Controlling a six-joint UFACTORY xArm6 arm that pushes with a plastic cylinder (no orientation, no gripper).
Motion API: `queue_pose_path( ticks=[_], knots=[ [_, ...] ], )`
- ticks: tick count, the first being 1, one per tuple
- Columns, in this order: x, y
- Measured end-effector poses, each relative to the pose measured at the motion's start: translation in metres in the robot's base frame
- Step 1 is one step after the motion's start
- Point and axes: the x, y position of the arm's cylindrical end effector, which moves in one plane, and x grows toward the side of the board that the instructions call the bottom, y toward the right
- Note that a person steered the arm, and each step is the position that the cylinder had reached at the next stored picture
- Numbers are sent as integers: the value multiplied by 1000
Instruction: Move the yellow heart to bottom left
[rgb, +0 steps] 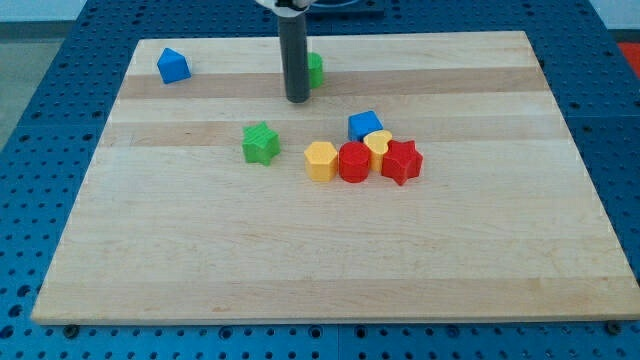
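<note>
one yellow heart (377, 143) right-below my tip (297, 100)

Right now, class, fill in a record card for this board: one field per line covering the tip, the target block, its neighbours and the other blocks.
tip: my tip rests near the view's top, just left of a green block
target: yellow heart, right of centre, packed in a cluster
touching neighbours: blue cube behind, red cylinder and red star in front
also in cluster: yellow hexagon
apart: green star; blue block at top left
surface: wooden board
</note>
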Motion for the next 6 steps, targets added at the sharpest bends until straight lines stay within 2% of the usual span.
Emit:
queue_pose_path(
  ticks=[1, 2, 6],
  knots=[
    [-38, 0],
    [-50, 0],
    [-49, 10]
  ],
)
